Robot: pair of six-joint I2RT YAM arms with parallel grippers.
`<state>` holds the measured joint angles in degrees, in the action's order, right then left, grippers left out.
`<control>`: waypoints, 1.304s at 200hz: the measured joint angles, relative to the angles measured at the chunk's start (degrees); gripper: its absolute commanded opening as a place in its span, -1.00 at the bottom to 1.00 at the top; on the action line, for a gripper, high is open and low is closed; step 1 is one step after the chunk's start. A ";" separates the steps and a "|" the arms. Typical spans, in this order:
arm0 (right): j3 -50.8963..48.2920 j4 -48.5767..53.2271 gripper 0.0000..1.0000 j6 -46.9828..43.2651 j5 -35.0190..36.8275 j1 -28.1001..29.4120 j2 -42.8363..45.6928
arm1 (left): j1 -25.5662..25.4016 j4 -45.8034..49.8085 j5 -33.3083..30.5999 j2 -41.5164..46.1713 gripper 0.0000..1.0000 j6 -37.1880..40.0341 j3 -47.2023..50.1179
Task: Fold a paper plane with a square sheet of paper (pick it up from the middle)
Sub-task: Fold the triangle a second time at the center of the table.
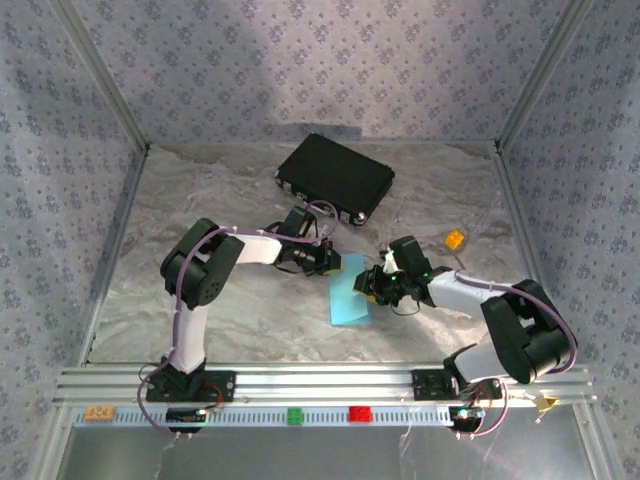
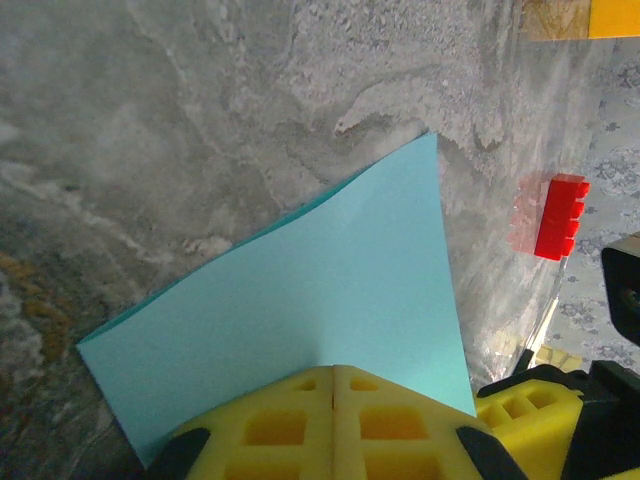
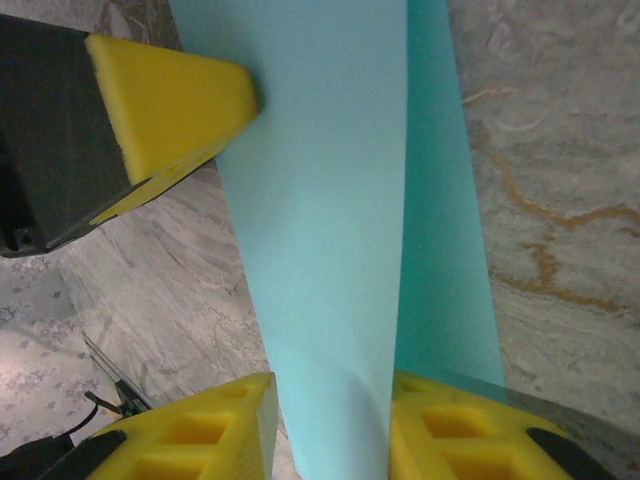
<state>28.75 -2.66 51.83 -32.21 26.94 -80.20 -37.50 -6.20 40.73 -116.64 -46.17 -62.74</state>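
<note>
The square sheet of paper (image 1: 349,295) is light blue and lies mid-table, doubled over so that a darker lower layer shows beside the upper one (image 3: 320,200). My left gripper (image 1: 328,264) is shut on the sheet's left edge, and the paper (image 2: 320,270) fans out from its closed yellow fingertips (image 2: 335,372). My right gripper (image 1: 370,285) stands at the sheet's right side. It is open, and the raised upper layer passes between its two yellow fingers (image 3: 330,385). The left gripper's fingertip (image 3: 170,100) touches the paper's edge. The paper plane is out of view.
A black hard case (image 1: 335,178) lies at the back of the table. A small orange block (image 1: 455,239) sits to the right, behind my right arm. A green block (image 1: 295,415) and a red block (image 1: 360,413) sit on the front rail. Patterned walls enclose three sides.
</note>
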 measured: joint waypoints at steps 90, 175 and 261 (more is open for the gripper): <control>-3.63 -5.33 -0.87 4.15 2.25 0.02 0.31 | -0.02 3.74 -4.26 11.56 0.00 1.68 1.03; -5.09 -11.58 -0.59 11.13 6.54 1.60 0.74 | -0.17 6.16 -11.34 20.92 -0.03 6.75 7.17; -2.43 -9.99 -0.65 7.43 2.60 -0.50 -0.70 | -12.00 2.82 -19.21 31.04 -0.04 20.31 15.72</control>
<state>26.33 -12.64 59.27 -29.61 26.44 -80.90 -49.50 -3.38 21.52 -85.60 -25.87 -47.03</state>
